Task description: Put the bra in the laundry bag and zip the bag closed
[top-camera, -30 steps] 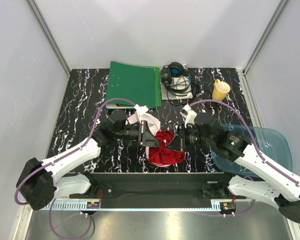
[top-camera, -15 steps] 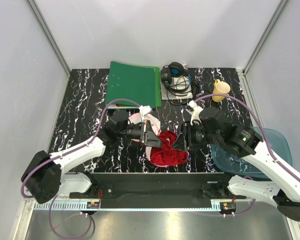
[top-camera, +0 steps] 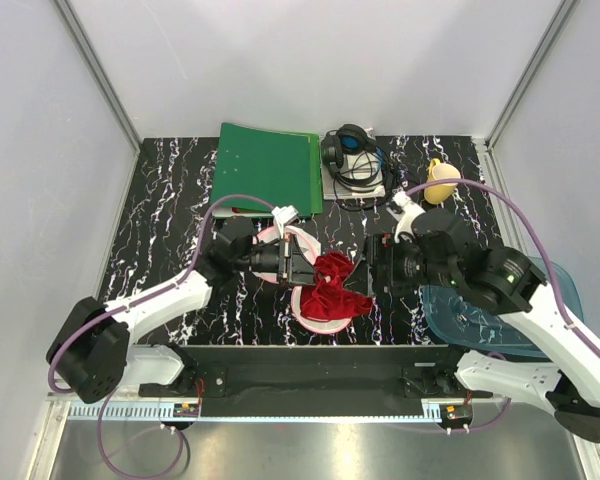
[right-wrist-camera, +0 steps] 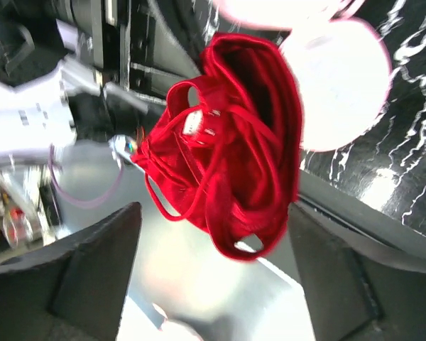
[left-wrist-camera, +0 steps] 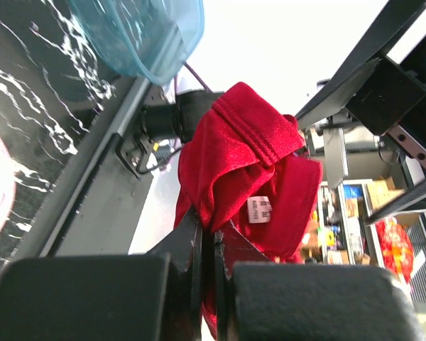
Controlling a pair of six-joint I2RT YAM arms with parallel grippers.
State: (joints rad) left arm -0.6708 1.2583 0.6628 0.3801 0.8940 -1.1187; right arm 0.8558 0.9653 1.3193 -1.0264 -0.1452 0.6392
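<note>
The bra (left-wrist-camera: 248, 170) is light, limp red cloth with thin straps that loop and snag. It will sag wherever it is unsupported, so in my judgement a bunched fold of the cup fabric is a safer hold than a strap. It hangs just over the near right part of the laundry bag (right-wrist-camera: 337, 85); whether it touches the mesh I cannot tell.

The left gripper (left-wrist-camera: 213, 245) has its fingers pinched tight on a fold at the bra's edge. The right gripper (right-wrist-camera: 213, 270), right of the bag, has its fingers spread wide and holds nothing.

A small white tag (left-wrist-camera: 260, 210) is sewn to the bra; its print is too small to read.

Right of the bag sits a blue tray (left-wrist-camera: 135, 32). Beyond the bag lie a green folder (top-camera: 270, 165), headphones (top-camera: 352, 150) and a yellow mug (top-camera: 442, 181), none with legible writing.
</note>
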